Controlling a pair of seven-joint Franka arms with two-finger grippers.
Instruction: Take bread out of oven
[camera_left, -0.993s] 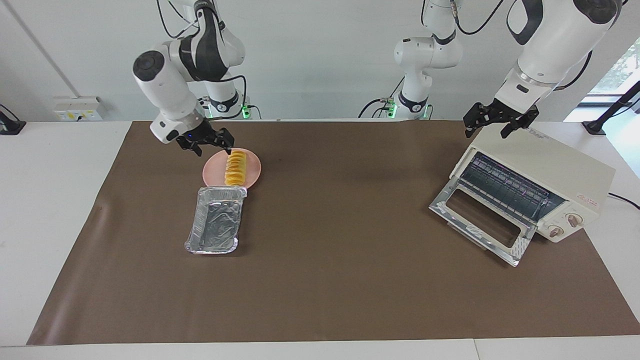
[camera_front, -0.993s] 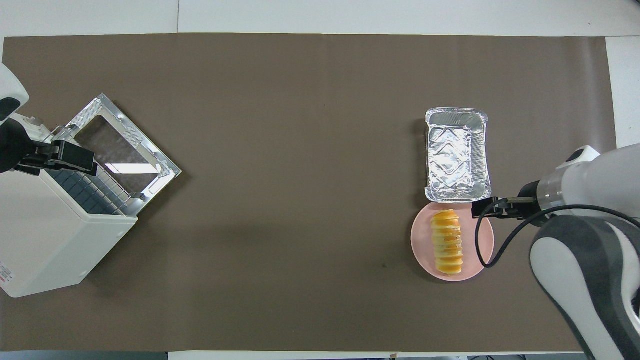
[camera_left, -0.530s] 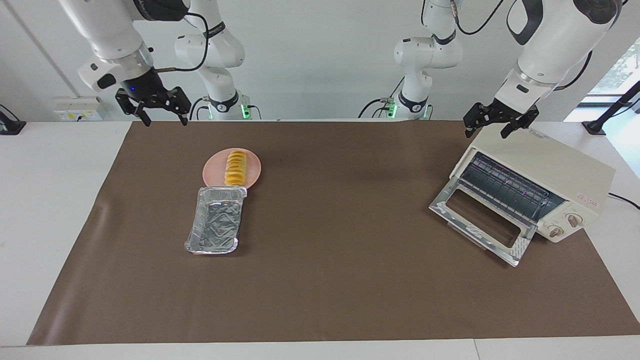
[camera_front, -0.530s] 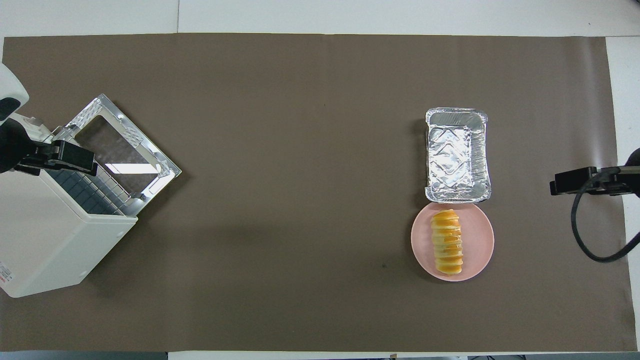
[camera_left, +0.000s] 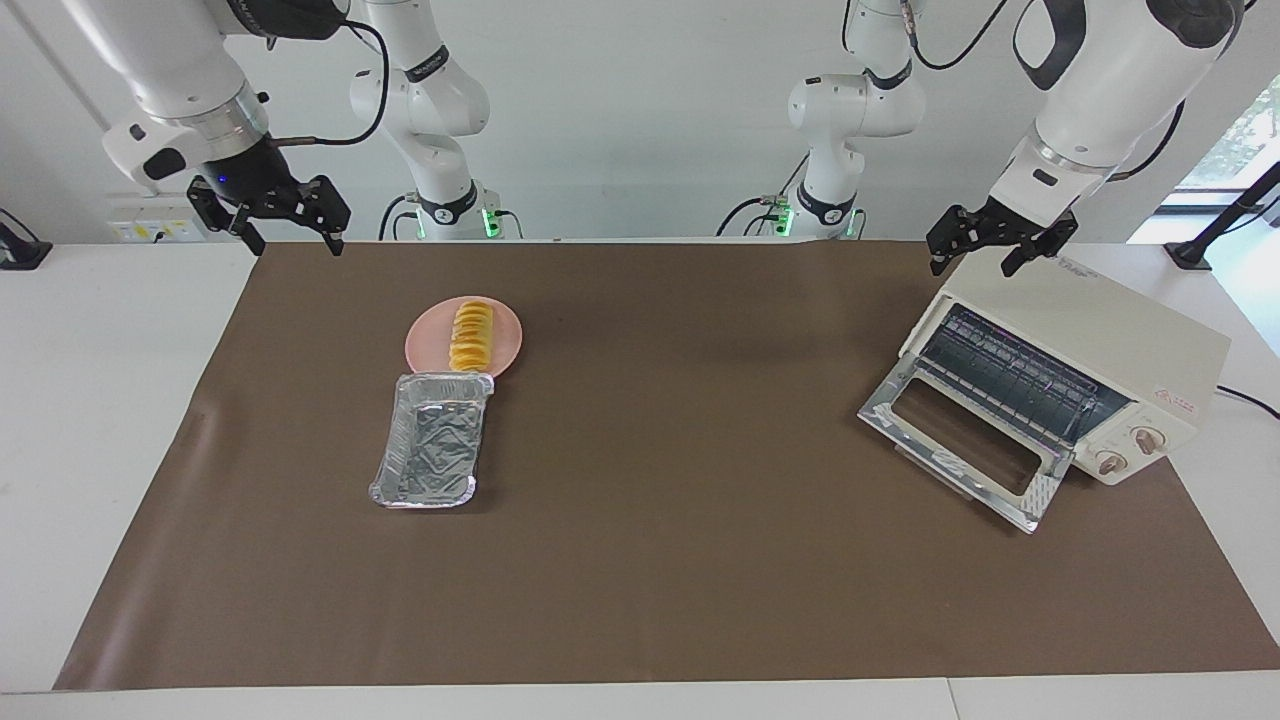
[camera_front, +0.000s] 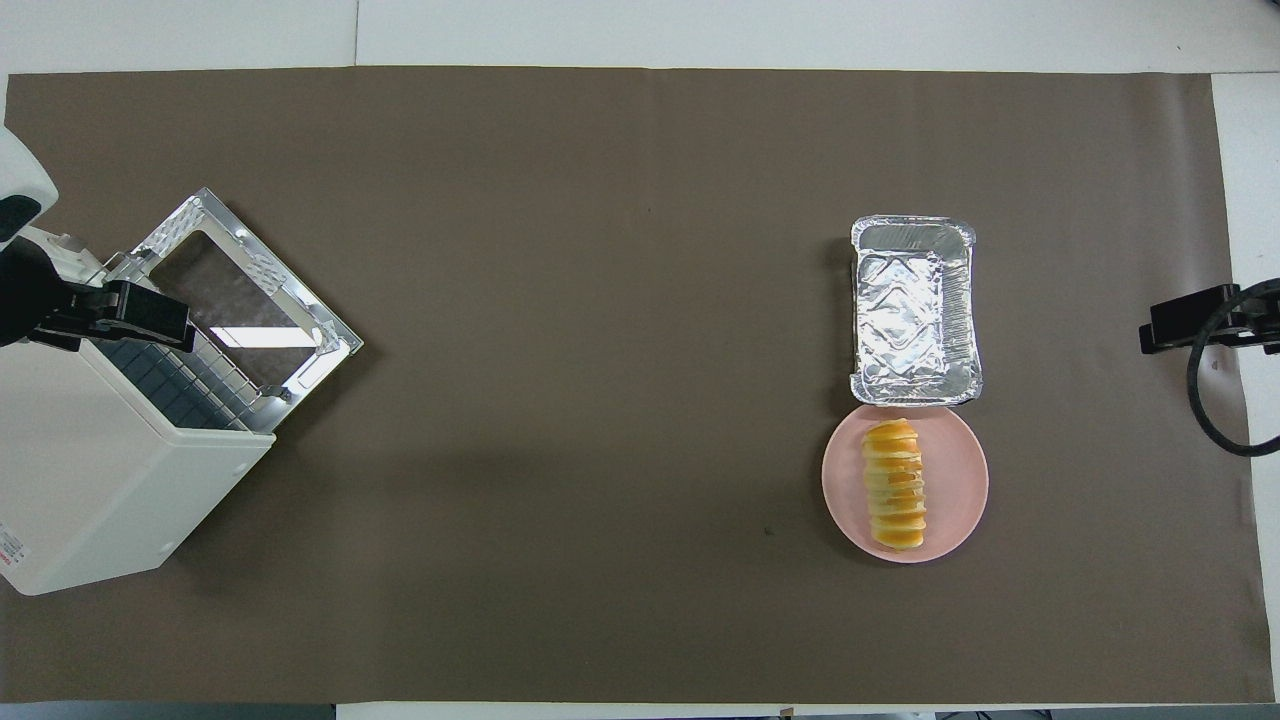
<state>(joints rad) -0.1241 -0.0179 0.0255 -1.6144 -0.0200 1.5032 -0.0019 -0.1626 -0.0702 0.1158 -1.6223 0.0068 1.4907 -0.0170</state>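
Observation:
The bread (camera_left: 471, 337), a golden ridged loaf, lies on the round pink plate (camera_left: 507, 345); both also show in the overhead view, the bread (camera_front: 894, 485) on the plate (camera_front: 955, 480). The cream-white oven (camera_left: 1110, 340) stands at the left arm's end with its glass door (camera_left: 960, 440) folded down and the wire rack bare. It also shows in the overhead view (camera_front: 90, 480). My right gripper (camera_left: 290, 240) is open and empty, raised over the mat's edge at the right arm's end. My left gripper (camera_left: 975, 262) is open and empty over the oven's top and waits.
An empty crinkled foil tray (camera_left: 430, 440) lies against the plate, farther from the robots; it also shows in the overhead view (camera_front: 912, 310). The brown mat (camera_left: 680, 560) covers the table.
My right gripper has risen from beside the bread on the plate and drawn away toward the right arm's end of the table. The bread stays on the plate. The left arm has not moved.

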